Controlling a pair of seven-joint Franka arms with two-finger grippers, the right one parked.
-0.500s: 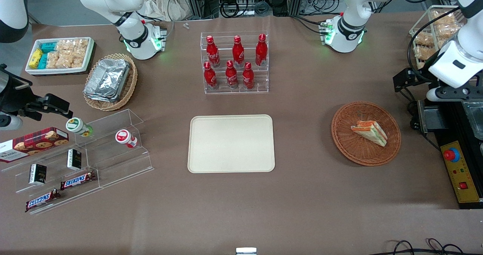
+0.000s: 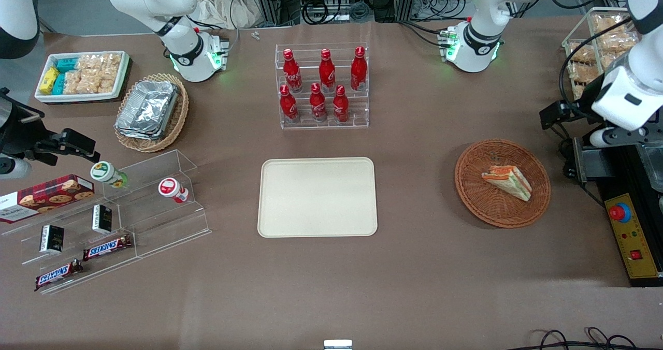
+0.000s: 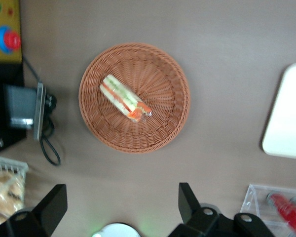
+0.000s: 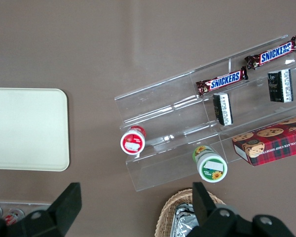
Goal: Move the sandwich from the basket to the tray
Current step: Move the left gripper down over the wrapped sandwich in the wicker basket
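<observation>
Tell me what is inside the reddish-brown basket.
Only the sandwich lies in the basket, on its woven floor. Whatever is beneath the sandwich is covered. The end effector is open, above the table, over the basket.

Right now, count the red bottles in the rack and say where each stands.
6, all in the rack: three on the upper step, three on the lower step nearer the camera. None seem hidden. The end effector hangs open, apart from them.
</observation>
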